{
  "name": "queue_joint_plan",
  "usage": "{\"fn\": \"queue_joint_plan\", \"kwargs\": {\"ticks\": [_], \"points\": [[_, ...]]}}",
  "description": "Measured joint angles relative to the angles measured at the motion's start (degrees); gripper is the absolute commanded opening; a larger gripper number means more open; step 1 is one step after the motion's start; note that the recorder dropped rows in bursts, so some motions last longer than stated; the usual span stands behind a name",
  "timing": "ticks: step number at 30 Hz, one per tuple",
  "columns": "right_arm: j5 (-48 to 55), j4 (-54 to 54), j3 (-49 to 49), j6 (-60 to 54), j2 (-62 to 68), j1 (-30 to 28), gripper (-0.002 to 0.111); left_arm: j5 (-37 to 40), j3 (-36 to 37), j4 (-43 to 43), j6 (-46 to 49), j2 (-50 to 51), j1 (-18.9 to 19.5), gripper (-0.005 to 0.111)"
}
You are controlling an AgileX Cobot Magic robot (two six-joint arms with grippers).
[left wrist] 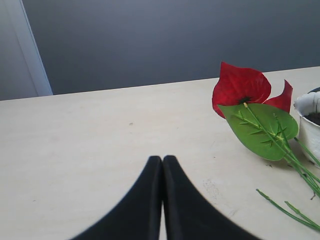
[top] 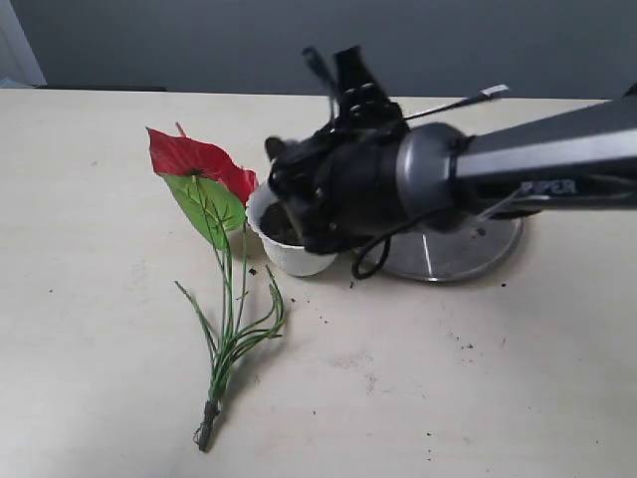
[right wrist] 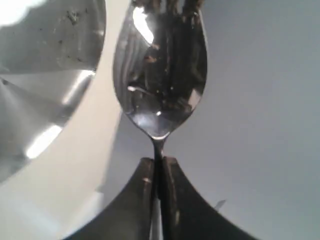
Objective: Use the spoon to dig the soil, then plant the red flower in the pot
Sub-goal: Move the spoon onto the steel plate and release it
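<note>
The red flower [top: 199, 159] lies flat on the table left of the pot, its green stems trailing toward the front edge. The white pot [top: 289, 257] holds dark soil [top: 279, 231], and my right arm's wrist partly covers it. My right gripper [top: 348, 60] points sideways and slightly down, to the right of the pot. In the right wrist view this gripper [right wrist: 158, 161] is shut on the neck of the spoon [right wrist: 160, 75], whose shiny bowl carries a few soil specks. My left gripper [left wrist: 162, 159] is shut with nothing in it, high over bare table, apart from the flower [left wrist: 240, 85] and the pot [left wrist: 310, 132].
A round steel plate [top: 468, 249] sits on the table right of the pot, under my right arm. It also shows beside the spoon as the steel plate [right wrist: 45, 75]. Soil crumbs [top: 463, 344] are scattered in front of it. A grey wall stands behind the table.
</note>
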Motion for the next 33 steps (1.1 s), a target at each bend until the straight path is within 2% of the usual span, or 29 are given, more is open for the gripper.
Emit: {"fn": "queue_joint_plan", "kwargs": {"ticks": [5, 11, 14, 21, 33], "points": [[-5.7, 16.4, -1.1, 14.8, -5.0, -6.2, -0.001, 0.0, 0.0, 0.0, 0.0, 0.0, 0.0, 0.000], [-19.7, 39.1, -1.1, 17.3, -6.9, -16.0, -0.001, 0.0, 0.0, 0.0, 0.0, 0.0, 0.0, 0.000], [-25.4, 45.6, -1.1, 17.5, -6.4, -21.0, -0.001, 0.0, 0.0, 0.0, 0.0, 0.0, 0.0, 0.000], [-32.7, 49.4, -2.8, 17.8, -2.5, -28.5, -0.001, 0.0, 0.0, 0.0, 0.0, 0.0, 0.0, 0.000], [-35.0, 49.9, -8.0, 15.8, 6.9, -29.4, -0.001, 0.0, 0.0, 0.0, 0.0, 0.0, 0.0, 0.000]]}}
